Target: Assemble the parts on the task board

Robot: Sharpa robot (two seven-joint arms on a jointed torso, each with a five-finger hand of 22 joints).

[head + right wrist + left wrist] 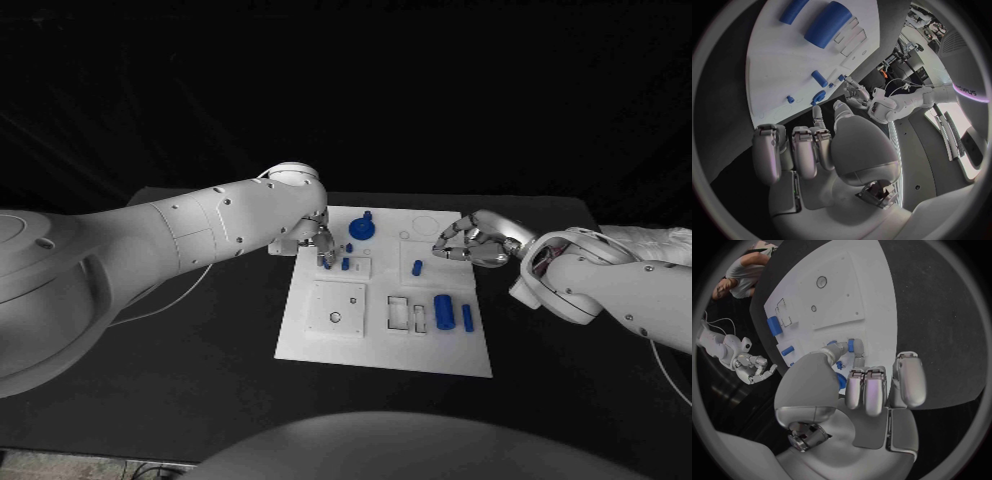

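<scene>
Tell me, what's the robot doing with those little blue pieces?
It is putting blue parts together on the white task board. Its left hand is down at the board's far left corner, fingers on a small blue peg. Its right hand hovers by the far right edge with fingers curled, holding nothing I can see. A blue round part and two blue cylinders sit on the board.

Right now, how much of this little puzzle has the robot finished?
Seemingly not much. A blue round part stands at the task board's far edge, maybe already placed. The left hand pinches a small blue peg above the board, so that piece is in progress. The right hand hovers with fingers curled, holding nothing. A large cylinder, a thin bar and a small peg lie loose.
</scene>
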